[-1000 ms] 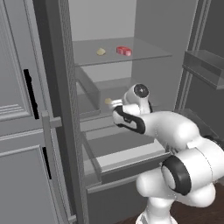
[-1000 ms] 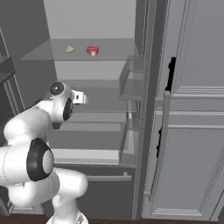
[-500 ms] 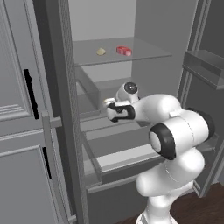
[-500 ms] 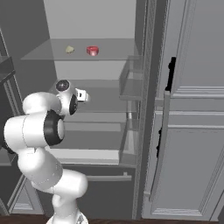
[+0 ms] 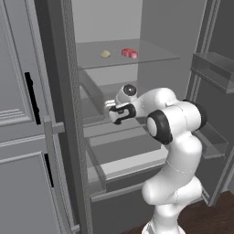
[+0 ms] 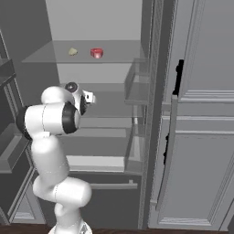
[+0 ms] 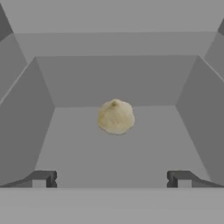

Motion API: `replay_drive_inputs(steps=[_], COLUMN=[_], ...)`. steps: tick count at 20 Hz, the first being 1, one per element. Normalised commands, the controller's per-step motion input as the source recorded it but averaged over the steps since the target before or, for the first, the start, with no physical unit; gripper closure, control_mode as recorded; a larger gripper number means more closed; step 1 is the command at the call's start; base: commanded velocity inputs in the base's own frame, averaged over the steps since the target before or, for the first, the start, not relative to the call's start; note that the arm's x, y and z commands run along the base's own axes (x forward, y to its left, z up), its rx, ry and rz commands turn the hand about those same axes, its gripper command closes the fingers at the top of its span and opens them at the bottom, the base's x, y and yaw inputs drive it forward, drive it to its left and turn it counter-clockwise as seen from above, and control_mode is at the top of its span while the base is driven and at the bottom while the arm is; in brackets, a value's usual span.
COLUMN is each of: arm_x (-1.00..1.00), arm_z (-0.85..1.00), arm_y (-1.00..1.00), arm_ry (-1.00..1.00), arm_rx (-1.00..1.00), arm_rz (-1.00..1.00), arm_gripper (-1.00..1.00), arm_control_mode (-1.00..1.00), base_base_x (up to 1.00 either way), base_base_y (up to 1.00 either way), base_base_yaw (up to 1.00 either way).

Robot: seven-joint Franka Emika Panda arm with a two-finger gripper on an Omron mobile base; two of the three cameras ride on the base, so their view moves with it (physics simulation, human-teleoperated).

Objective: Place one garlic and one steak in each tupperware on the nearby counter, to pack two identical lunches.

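My gripper (image 7: 111,179) is open inside the fridge's middle compartment. A pale cream garlic (image 7: 115,117) lies on the grey floor there, straight ahead of the fingertips (image 7: 43,178) and apart from them. From the left base view the gripper (image 5: 113,114) points into that same shelf level. On the upper glass shelf (image 5: 151,58) lie another garlic (image 5: 105,54) and a red steak (image 5: 130,53), the same garlic (image 6: 72,51) and steak (image 6: 96,53) in the right base view. The tupperware and the counter are out of view.
The open fridge door (image 5: 68,137) stands close at the left of the arm, the other door with its bins (image 5: 215,68) at the right. Grey walls slope in on both sides of the garlic's compartment. Drawers (image 5: 132,155) jut out below the hand.
The arm has folded up, its elbow swinging higher and closer to the fridge. The hand has edged slightly further into the middle shelf. The gripper stays open.
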Motion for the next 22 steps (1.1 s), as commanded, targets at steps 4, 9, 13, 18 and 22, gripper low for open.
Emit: replay_drive_inputs(steps=[4, 9, 13, 18, 22], arm_x=[0.57, 0.35, 0.47, 0.43, 0.19], arm_z=[-0.10, -0.24, -0.28, -0.22, -0.25], arm_y=[0.09, 0.00, 0.00, 0.02, 0.00], arm_ry=[0.02, 0.00, 0.00, 0.05, 0.11], arm_rx=[0.00, 0.00, 0.00, 0.00, 0.00], arm_rz=[0.00, -0.06, -0.05, -0.04, -0.09], arm_gripper=[-1.00, -1.00, -1.00, -1.00, 1.00], arm_control_mode=[-1.00, -1.00, -1.00, -1.00, -1.00], base_base_x=[0.00, 0.00, 0.00, 0.00, 0.00], base_base_y=[0.00, 0.00, 0.00, 0.00, 0.00], base_base_yaw=[0.00, 0.00, 0.00, 0.00, 0.00])
